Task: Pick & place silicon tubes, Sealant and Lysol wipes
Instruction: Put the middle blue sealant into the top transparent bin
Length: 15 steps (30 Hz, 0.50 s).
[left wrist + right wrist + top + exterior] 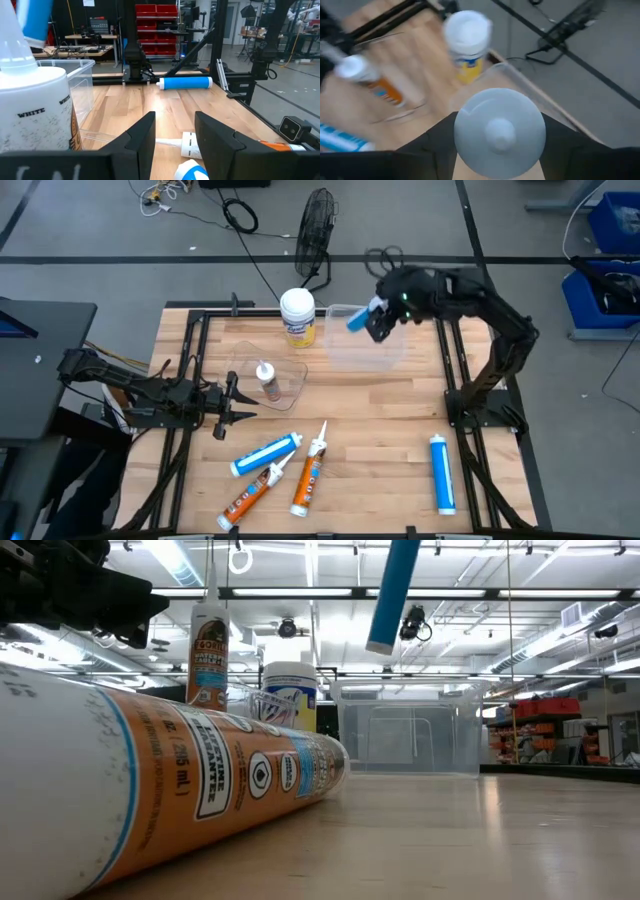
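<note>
Holding slim blue nozzle-less cartridge (362,317) tilted, your right gripper (377,319) hangs over clear plastic bin (345,352), likely for drop-in; left gripper (236,401) waits, fingers narrowly parted, empty.

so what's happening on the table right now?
The right pincer holds a blue tube in the air over the clear bin at the table's far side. The left pincer hovers open and empty near the table's left edge. The Lysol wipes stand beside the bin. Another blue tube and more tubes lie on the near side.
</note>
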Available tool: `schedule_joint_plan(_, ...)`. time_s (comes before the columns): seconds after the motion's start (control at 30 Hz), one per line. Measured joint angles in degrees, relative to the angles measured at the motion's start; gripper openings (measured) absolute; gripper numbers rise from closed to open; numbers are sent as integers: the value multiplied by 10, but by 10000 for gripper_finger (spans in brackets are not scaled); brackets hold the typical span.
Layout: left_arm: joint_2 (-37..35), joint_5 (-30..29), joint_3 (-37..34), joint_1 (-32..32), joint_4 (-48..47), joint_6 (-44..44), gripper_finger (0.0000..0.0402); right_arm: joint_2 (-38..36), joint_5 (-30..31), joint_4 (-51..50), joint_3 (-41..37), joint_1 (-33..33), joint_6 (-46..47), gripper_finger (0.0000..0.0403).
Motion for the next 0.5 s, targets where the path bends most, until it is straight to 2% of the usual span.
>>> schedule_joint_plan(0.1,0,0,0,0,0,0,142,2,-3,0,0,-40,-15,212)
schedule_joint_plan(0.27,0,0,0,0,0,0,142,11,-54,1,-5,-96,-19,212)
schedule_joint_plan(0.37,0,0,0,0,0,0,142,12,-77,1,-29,-116,-23,212)
schedule_joint_plan(0.5,0,0,0,0,0,0,142,14,-80,3,-83,-138,-24,212)
